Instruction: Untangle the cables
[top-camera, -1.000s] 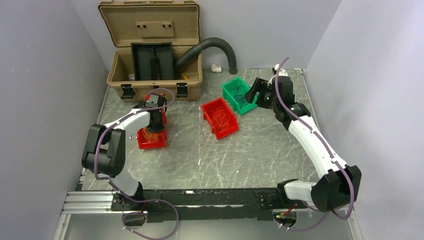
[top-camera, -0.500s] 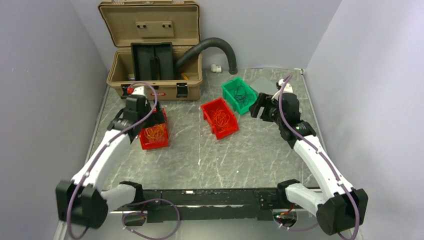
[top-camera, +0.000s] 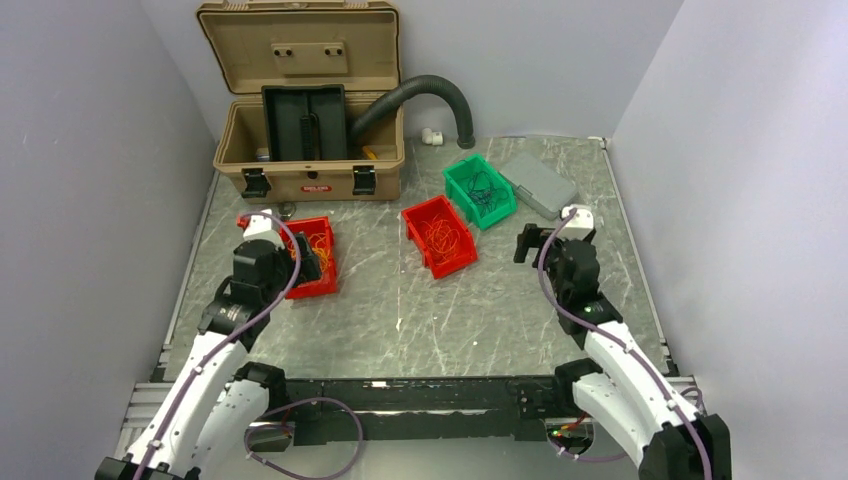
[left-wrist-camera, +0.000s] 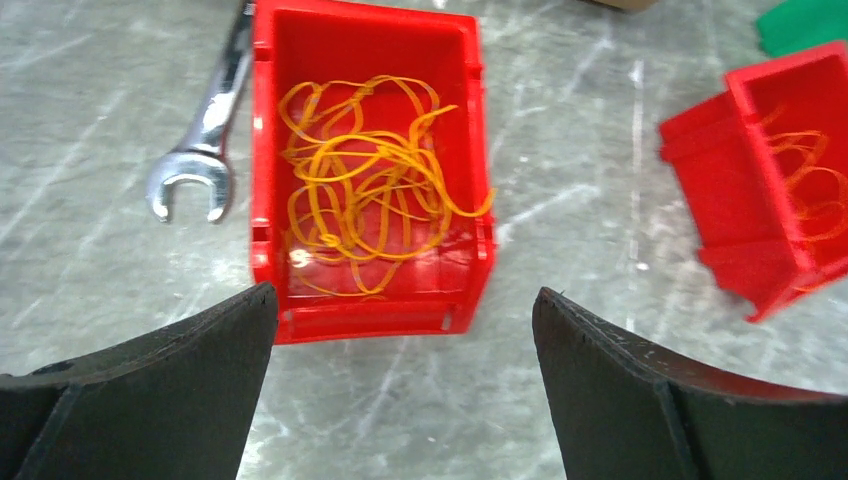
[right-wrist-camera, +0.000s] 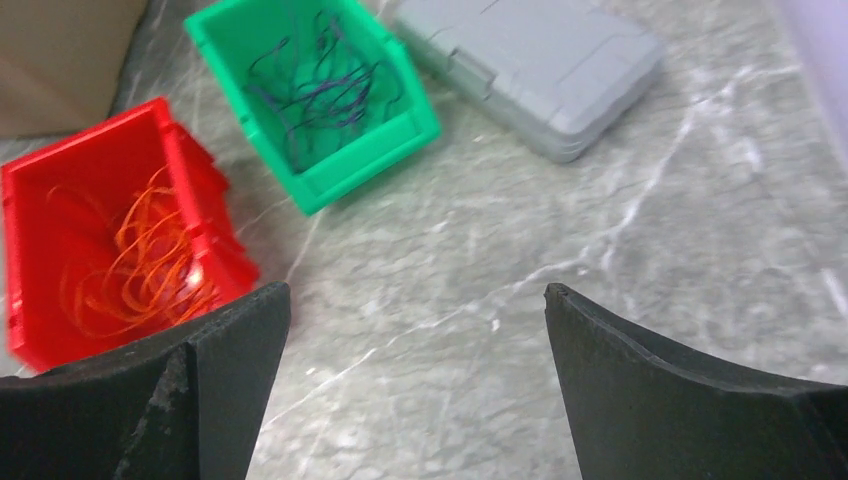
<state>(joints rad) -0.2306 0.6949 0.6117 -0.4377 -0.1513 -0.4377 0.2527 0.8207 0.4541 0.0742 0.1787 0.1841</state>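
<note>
Grey tabletop (top-camera: 480, 300); thin, looped, tangled cables (left-wrist-camera: 365, 190)

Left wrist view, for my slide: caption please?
Open left gripper framing red bin of tangled yellow cables, wrench alongside.

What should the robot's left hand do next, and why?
Probably lower the open left gripper onto the yellow cables in the red bin just ahead and pinch one loop. They lie knotted together there, one strand draped over the bin's rim, and the jaws hold nothing.
</note>
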